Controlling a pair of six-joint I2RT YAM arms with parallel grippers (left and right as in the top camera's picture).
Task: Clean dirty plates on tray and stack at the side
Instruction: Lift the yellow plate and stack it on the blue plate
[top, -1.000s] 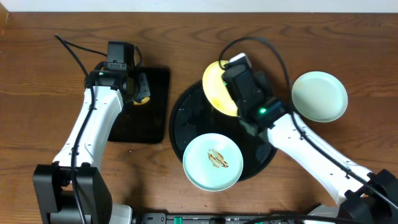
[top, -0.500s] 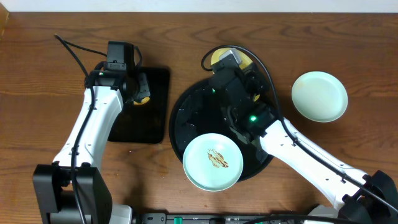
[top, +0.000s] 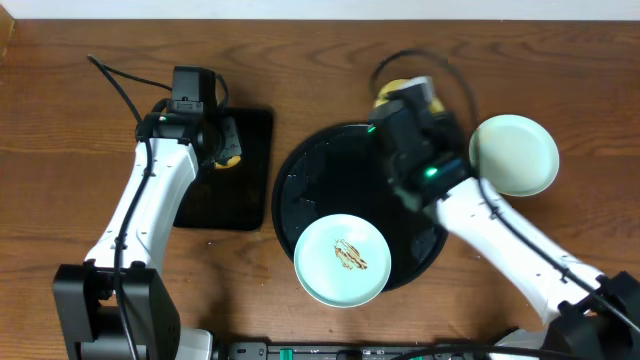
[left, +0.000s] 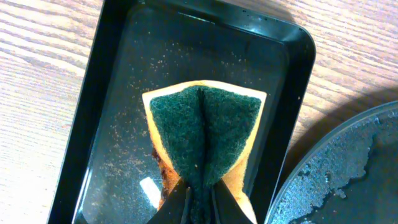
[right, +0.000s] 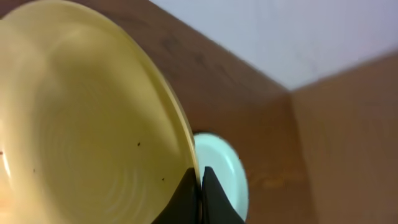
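Right end effector (right: 200, 186), pinching yellow plate (right: 93, 124) by its rim, swung toward clean blue plate (top: 513, 154); thin edge grip could slip mid-swing. Left end effector (left: 199, 193) clamped sponge (left: 202, 134).

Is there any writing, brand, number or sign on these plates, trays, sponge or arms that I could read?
No readable text anywhere.
The yellow plate, the smeared blue plate, the clean blue plate, the round tray, the rectangular tray and the sponge are plain.
The equipment strip at the overhead view's bottom edge is too small to read.
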